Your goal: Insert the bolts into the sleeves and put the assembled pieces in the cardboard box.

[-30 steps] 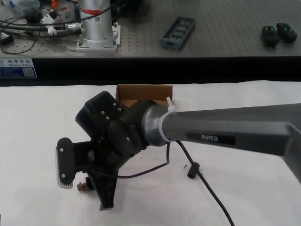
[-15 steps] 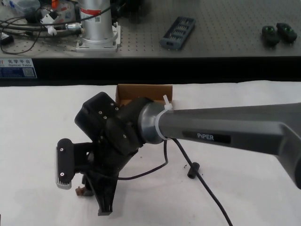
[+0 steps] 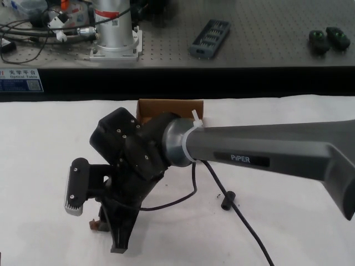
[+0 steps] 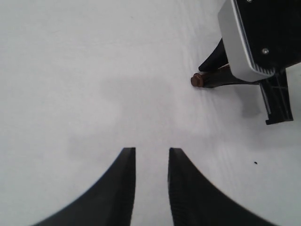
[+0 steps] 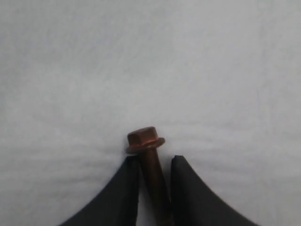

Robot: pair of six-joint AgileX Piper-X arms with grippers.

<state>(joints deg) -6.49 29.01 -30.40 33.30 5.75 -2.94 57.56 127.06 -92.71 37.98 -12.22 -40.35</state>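
Note:
A copper bolt (image 5: 146, 141) with a hex flange head lies between the fingers of my right gripper (image 5: 155, 161), which is still closing around its shaft just above the white cloth. In the high view this gripper (image 3: 108, 230) hangs at the front left of the cloth, and the bolt (image 3: 95, 224) pokes out to its left. The cardboard box (image 3: 145, 106) stands behind the arm's wrist, partly hidden by it. My left gripper (image 4: 152, 150) hovers over bare cloth, its fingers a little apart with nothing between them. Farther off in the left wrist view are the right gripper (image 4: 221, 75) and the bolt (image 4: 196, 80).
A black cable (image 3: 227, 200) trails from the arm over the white cloth (image 3: 44, 144). Behind the cloth runs a perforated metal bench (image 3: 266, 39) with a metal post (image 3: 113, 27), a dark tray (image 3: 209, 37) and small black parts (image 3: 329, 39).
My right gripper has turned and shifted slightly toward the front edge, with the bolt between its fingers, not yet gripped.

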